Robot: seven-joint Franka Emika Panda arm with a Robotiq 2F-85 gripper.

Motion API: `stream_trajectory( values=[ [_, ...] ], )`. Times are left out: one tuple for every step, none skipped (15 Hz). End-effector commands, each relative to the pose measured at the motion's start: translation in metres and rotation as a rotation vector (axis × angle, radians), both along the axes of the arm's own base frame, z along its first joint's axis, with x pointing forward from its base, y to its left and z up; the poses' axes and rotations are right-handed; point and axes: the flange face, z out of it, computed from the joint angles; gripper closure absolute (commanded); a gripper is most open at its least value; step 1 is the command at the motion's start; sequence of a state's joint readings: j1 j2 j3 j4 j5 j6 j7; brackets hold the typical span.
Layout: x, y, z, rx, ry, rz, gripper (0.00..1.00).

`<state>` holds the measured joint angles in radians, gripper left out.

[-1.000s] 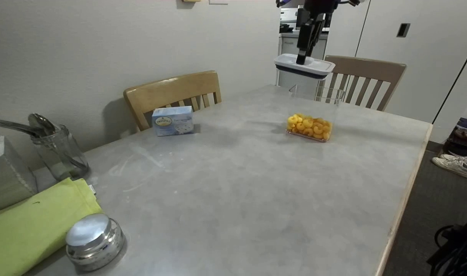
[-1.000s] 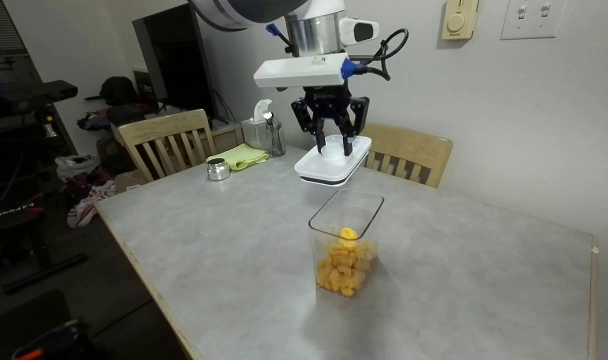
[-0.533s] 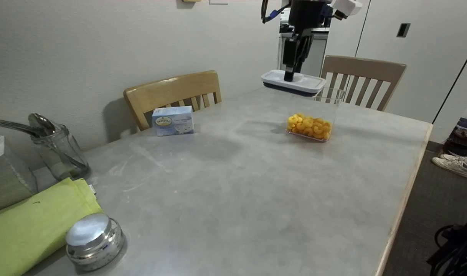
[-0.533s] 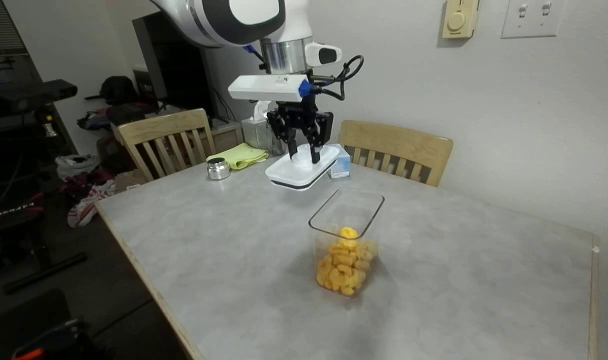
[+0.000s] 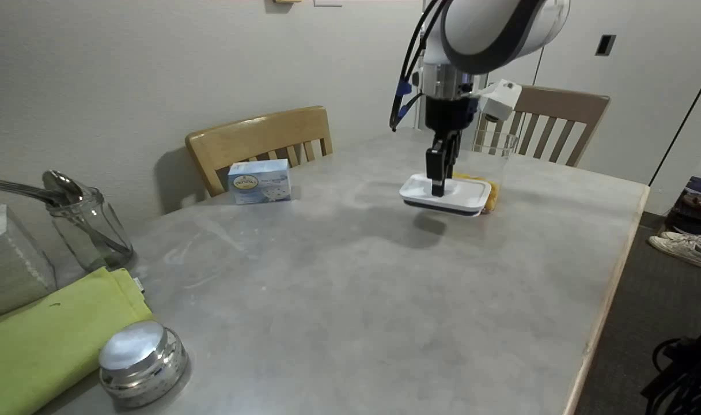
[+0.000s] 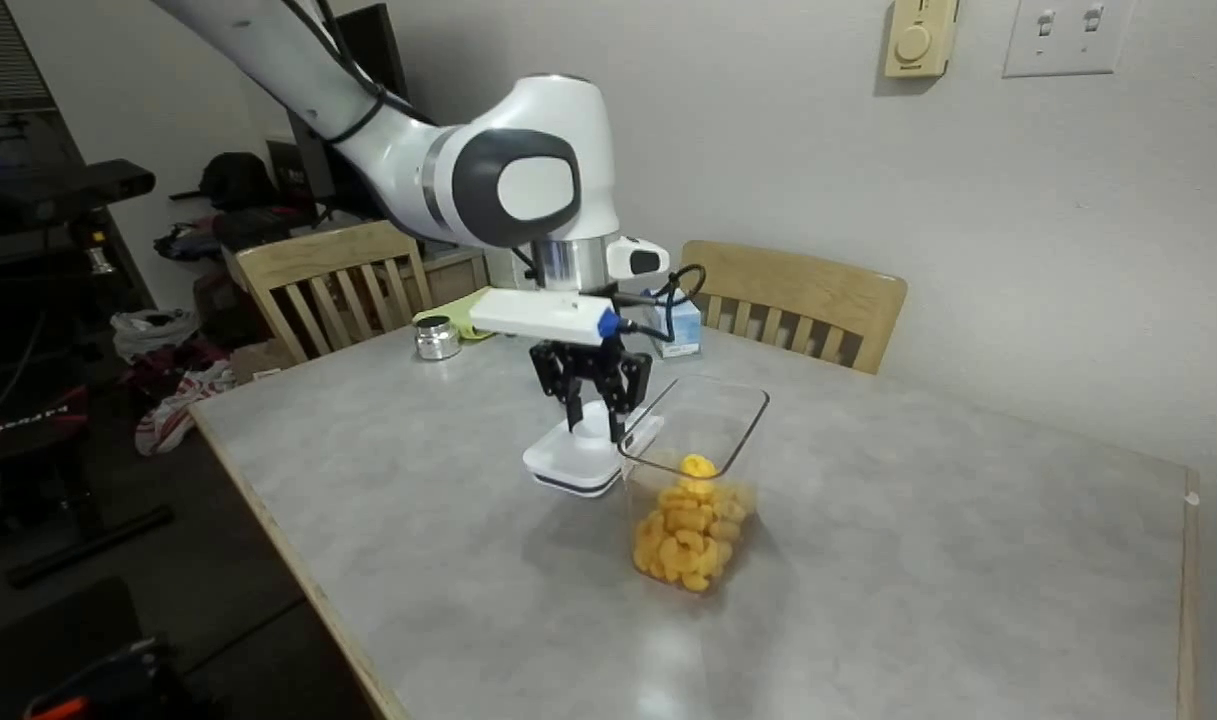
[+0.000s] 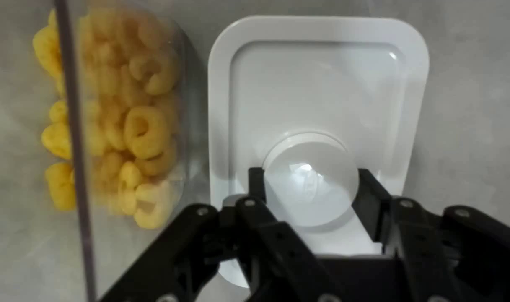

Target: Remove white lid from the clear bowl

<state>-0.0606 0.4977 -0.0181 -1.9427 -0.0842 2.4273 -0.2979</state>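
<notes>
My gripper (image 6: pixel 596 428) is shut on the round knob of the white lid (image 6: pixel 566 464). The lid is level and a little above the table, with its shadow below it. The clear bowl (image 6: pixel 668 466) stands upright and uncovered on the table, with yellow-orange pieces inside. The lid is beside the bowl, apart from it. In the other exterior view, the lid (image 5: pixel 471 199) partly hides the bowl (image 5: pixel 504 164). In the wrist view the fingers (image 7: pixel 257 180) stand on both sides of the knob, and the bowl's rim (image 7: pixel 72 105) runs along the left.
A blue-and-white box (image 5: pixel 260 182) stands near the wall side, before a chair (image 5: pixel 258 132). A shiny metal jar (image 5: pixel 143 363), a yellow-green cloth (image 5: pixel 62 340) and a glass jar with utensils (image 5: pixel 91 230) are at one table end. The table edge (image 6: pixel 298 575) shows.
My gripper has moved sideways away from above the bowl and then down, carrying the lid close to the table. The bowl has not moved.
</notes>
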Motion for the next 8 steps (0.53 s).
stream_trajectory(
  values=[
    [0.006,-0.002,-0.046,0.018,0.015,0.007,0.71],
    [0.008,0.000,-0.055,0.025,0.015,0.010,0.71],
    [0.010,0.001,-0.063,0.030,0.017,0.009,0.71],
    [0.017,0.003,-0.056,0.036,-0.002,0.009,0.71],
    [0.020,0.005,-0.055,0.039,-0.011,0.011,0.71],
    [0.023,0.007,-0.056,0.042,-0.012,0.013,0.71],
    [0.027,0.008,-0.053,0.042,-0.020,0.018,0.71],
    [0.028,0.007,-0.053,0.044,-0.019,0.019,0.71]
  ],
)
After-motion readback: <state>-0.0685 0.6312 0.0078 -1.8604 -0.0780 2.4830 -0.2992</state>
